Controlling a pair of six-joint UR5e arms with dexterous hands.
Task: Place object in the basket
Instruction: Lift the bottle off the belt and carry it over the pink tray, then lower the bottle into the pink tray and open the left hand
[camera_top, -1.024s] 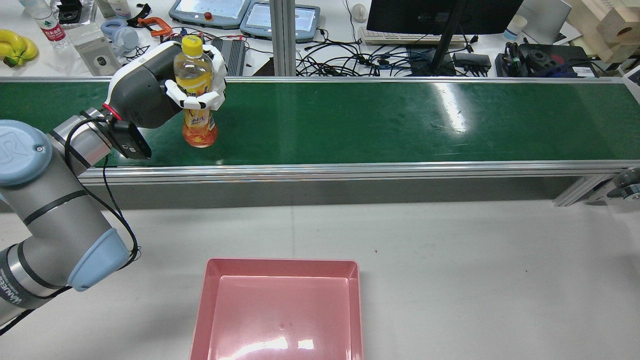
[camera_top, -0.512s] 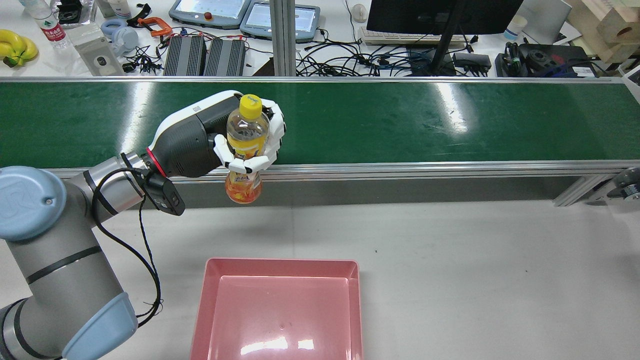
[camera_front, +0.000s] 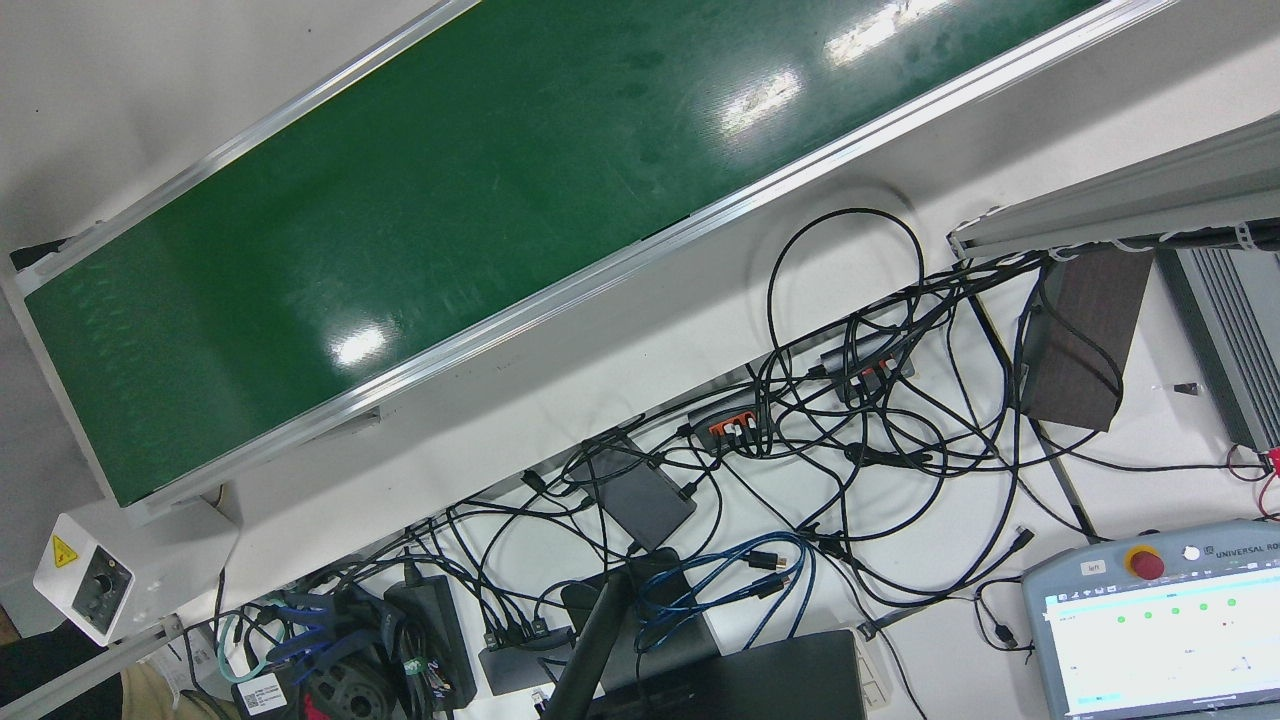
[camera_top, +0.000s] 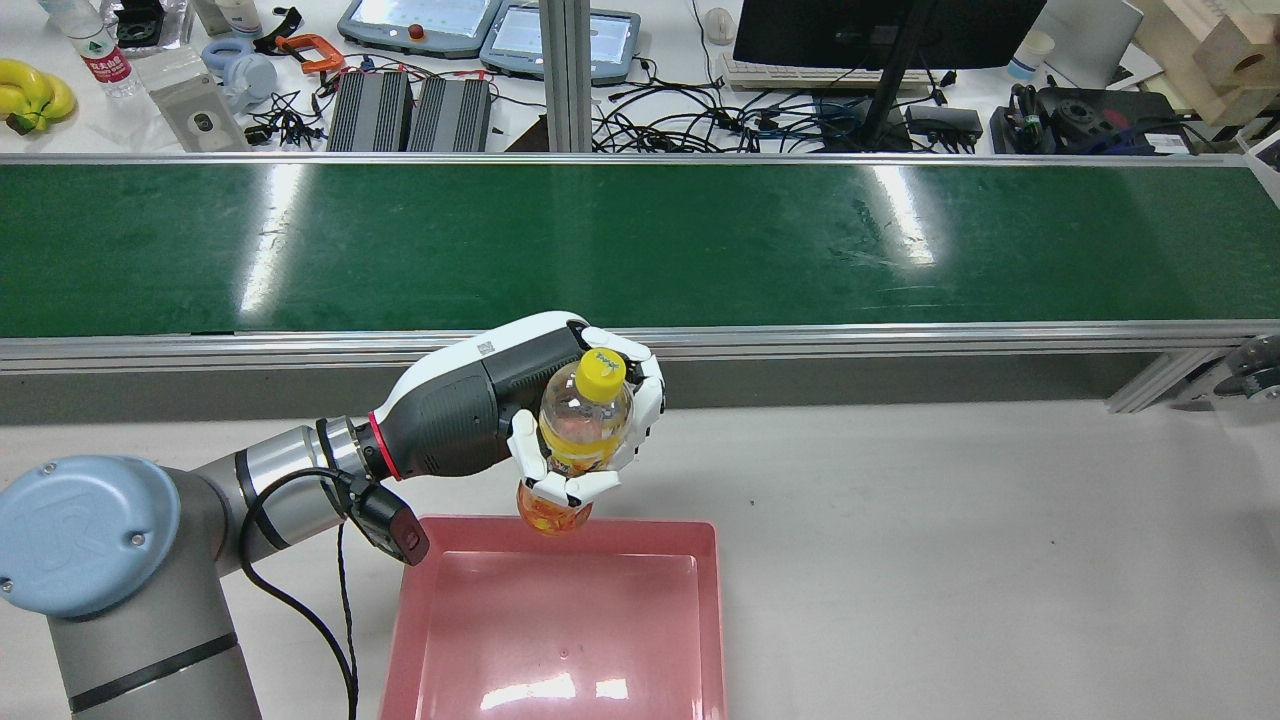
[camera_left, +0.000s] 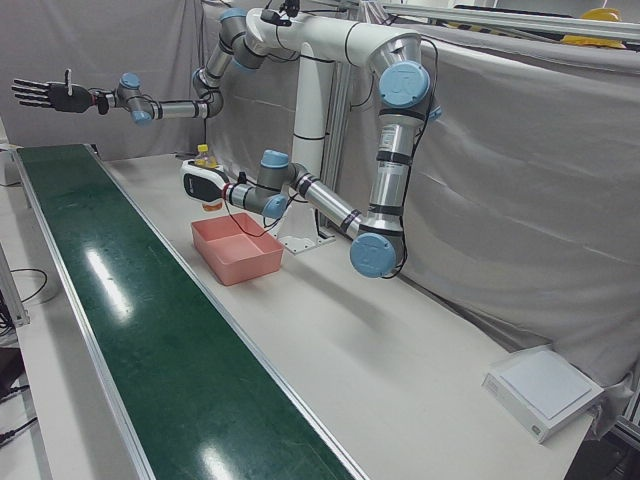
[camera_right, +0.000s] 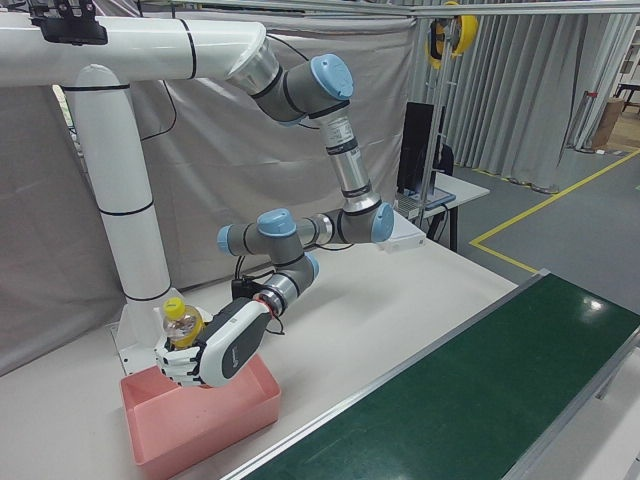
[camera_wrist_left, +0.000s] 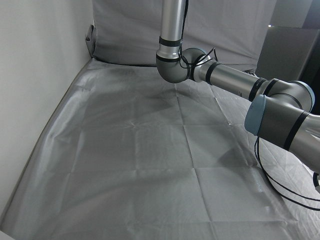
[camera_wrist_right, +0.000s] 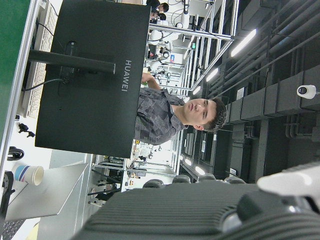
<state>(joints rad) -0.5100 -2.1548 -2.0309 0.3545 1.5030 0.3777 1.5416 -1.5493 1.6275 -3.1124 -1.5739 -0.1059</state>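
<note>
One bottle (camera_top: 583, 430) with one yellow cap (camera_top: 603, 372) sits inside the curled fingers (camera_top: 560, 489) of the left hand (camera_top: 520, 415). One pink basket (camera_top: 560, 630) lies just below those fingers. One green conveyor belt (camera_top: 640, 245) runs beyond them. Two arms show in the left-front view, and the right hand (camera_left: 40, 94) is raised with its fingers spread. Farther back are two teach pendants (camera_top: 420, 25), one monitor (camera_top: 890, 30) and what looks like one bunch of bananas (camera_top: 30, 92).

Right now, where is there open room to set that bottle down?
The pink basket is bare inside; the left hand holds the bottle above its far rim. The white table right of it is open, as is the green conveyor. The desk beyond is cluttered.
</note>
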